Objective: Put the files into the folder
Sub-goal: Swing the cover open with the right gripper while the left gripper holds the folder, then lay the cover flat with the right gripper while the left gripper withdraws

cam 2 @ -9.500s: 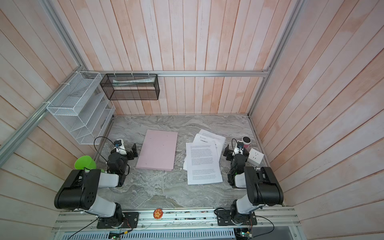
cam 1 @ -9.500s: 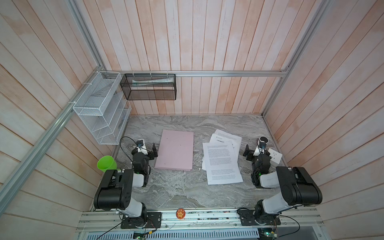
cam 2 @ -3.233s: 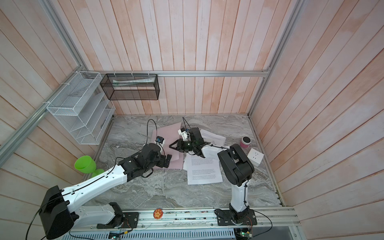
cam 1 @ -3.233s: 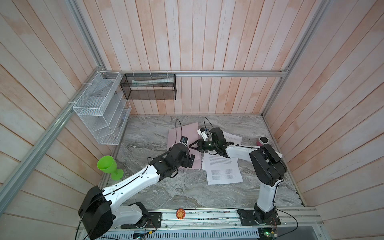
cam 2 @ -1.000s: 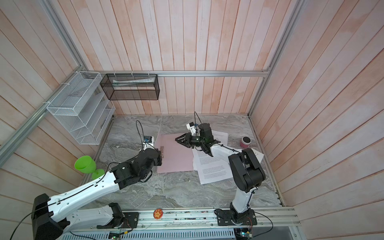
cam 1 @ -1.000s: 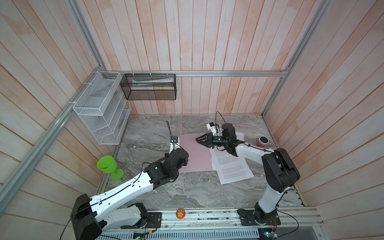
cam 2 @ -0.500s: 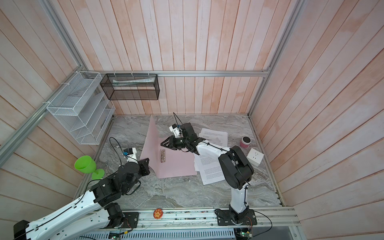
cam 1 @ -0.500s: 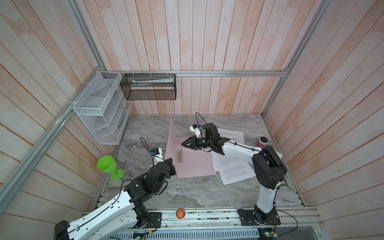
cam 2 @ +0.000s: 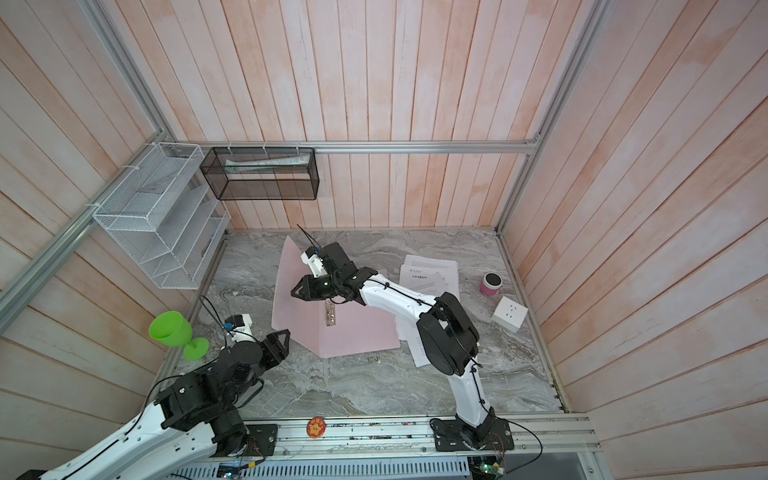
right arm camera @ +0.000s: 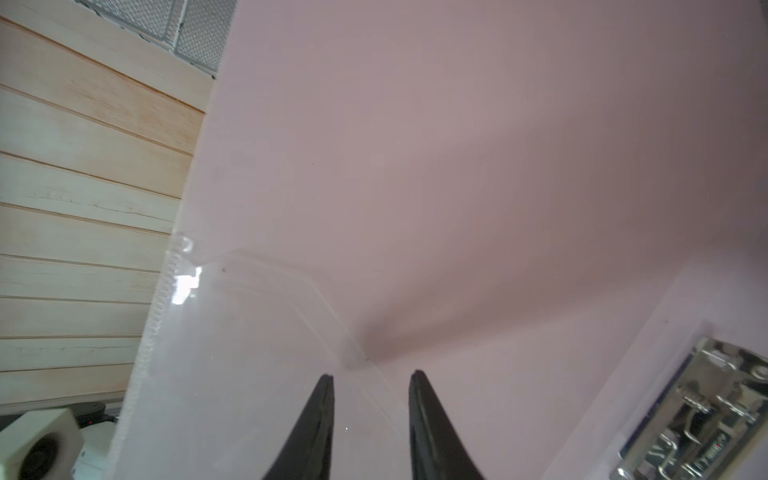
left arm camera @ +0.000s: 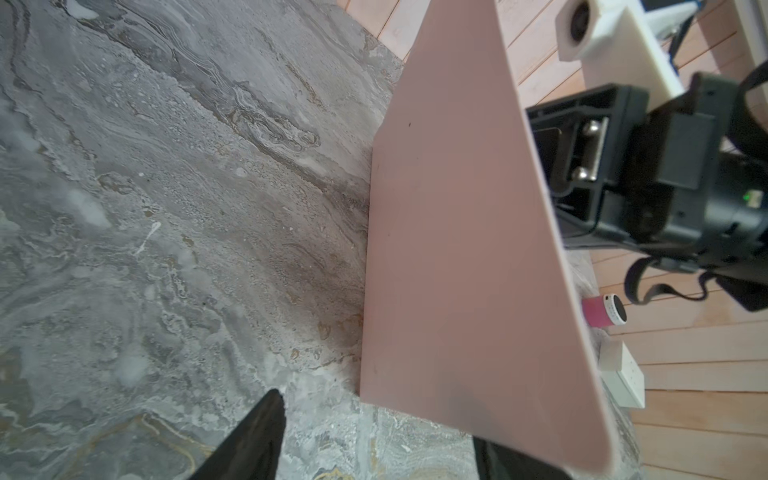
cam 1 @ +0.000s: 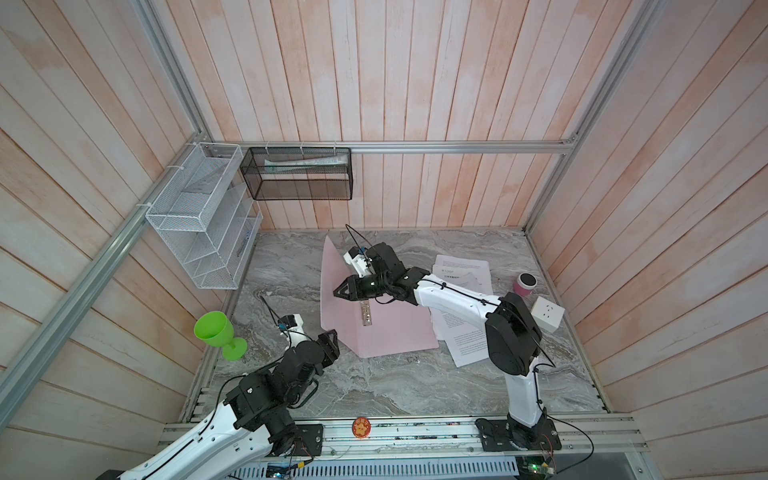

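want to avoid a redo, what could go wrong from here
The raised folder cover seems only propped by the right jaws, open and not clamping it, so it may flop shut. The papers lie partly under the right arm, far from the left jaws, an awkward reach.
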